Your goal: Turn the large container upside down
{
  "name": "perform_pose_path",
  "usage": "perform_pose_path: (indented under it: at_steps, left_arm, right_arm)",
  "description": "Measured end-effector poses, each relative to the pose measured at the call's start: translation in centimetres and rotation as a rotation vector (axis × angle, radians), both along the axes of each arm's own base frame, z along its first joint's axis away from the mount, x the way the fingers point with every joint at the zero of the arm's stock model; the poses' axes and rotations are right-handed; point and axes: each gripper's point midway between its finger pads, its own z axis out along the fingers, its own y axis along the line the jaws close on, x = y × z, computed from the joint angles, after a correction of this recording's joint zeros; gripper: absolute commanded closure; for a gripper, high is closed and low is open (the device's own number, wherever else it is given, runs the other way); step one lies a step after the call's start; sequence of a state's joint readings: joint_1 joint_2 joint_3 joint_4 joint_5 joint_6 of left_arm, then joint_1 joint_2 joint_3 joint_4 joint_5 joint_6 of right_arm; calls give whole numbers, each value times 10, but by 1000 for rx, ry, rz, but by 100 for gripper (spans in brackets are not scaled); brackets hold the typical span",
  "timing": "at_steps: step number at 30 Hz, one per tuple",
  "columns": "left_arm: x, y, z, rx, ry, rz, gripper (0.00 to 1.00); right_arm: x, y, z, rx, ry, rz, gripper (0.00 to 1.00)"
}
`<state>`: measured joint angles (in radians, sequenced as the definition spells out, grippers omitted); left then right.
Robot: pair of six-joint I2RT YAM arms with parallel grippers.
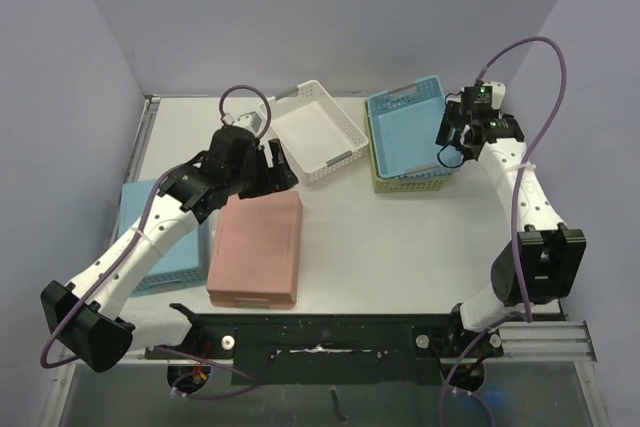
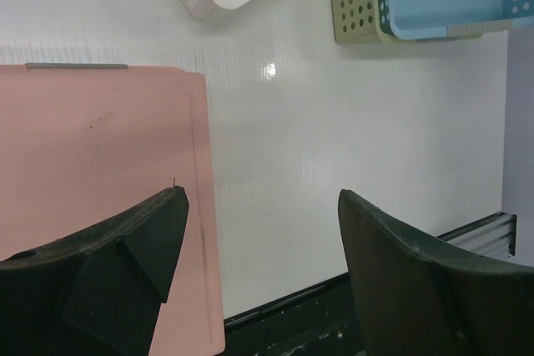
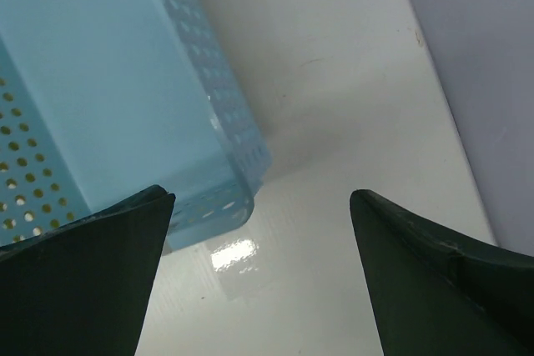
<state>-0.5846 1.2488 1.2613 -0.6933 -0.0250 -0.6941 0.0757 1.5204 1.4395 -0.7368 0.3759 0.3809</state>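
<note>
The large pink container point(image 1: 256, 249) lies on the white table left of centre, with a flat, closed face up. It also fills the left of the left wrist view point(image 2: 100, 172). My left gripper point(image 1: 275, 169) hovers just past the container's far right corner, open and empty; in its wrist view point(image 2: 263, 239) the left finger is over the pink edge and the right finger over bare table. My right gripper point(image 1: 452, 137) is open and empty at the right side of the blue basket point(image 1: 405, 127), which also shows in the right wrist view point(image 3: 108, 64).
A white perforated basket point(image 1: 315, 132) stands tilted at the back centre. The blue basket sits nested in a green basket point(image 1: 410, 184) at the back right. Another blue basket point(image 1: 165, 247) lies under my left arm at the left. A black rail point(image 1: 330, 332) runs along the front edge.
</note>
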Motion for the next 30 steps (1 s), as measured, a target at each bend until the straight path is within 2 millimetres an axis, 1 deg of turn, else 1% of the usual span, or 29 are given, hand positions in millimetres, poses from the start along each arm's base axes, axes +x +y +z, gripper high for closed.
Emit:
perform_pose_path:
  at_steps: [3,5,8,10,12,13,16,19,20,22,24,27,30]
  left_arm:
    - [-4,-5,-3,-10,6,-10,28]
    - [-6,-7,-3,-18,7,-14,28]
    - [-7,-11,-2,-31,3,-18,28]
    - [-7,-12,0,-41,-5,-19,28]
    - [-8,-13,2,-49,-11,-19,28]
    - [-8,-14,2,-52,-12,-20,28]
    - [-9,-16,2,-61,-13,-25,28]
    - [-10,-18,2,-65,-10,-28,28]
    - [-10,-18,2,-67,-9,-29,28]
    - [-11,-20,2,-74,-9,-35,28]
    - [-11,-24,3,-84,-10,-45,28]
    - [-9,-31,2,-94,-11,-63,28]
    - [-7,-38,-5,-93,3,-80,28]
  right_arm:
    - [15,-18,-9,-36,44,-6,15]
    - [30,-27,-16,-38,75,6,24]
    - [51,-34,-29,-33,111,31,44]
    - [60,-35,-40,-24,137,51,56]
    - [62,-35,-49,-19,161,65,67]
    - [62,-34,-52,-18,175,71,74]
    - [59,-32,-55,-12,195,93,99]
    - [54,-24,-51,-7,214,129,100]
    - [54,-20,-48,-10,203,121,100]
    - [52,-23,-33,-44,172,92,100]
    - [42,-27,-17,-65,156,80,100]
    - [20,-29,13,-75,120,66,100]
    - [-11,-33,55,-87,28,26,100]
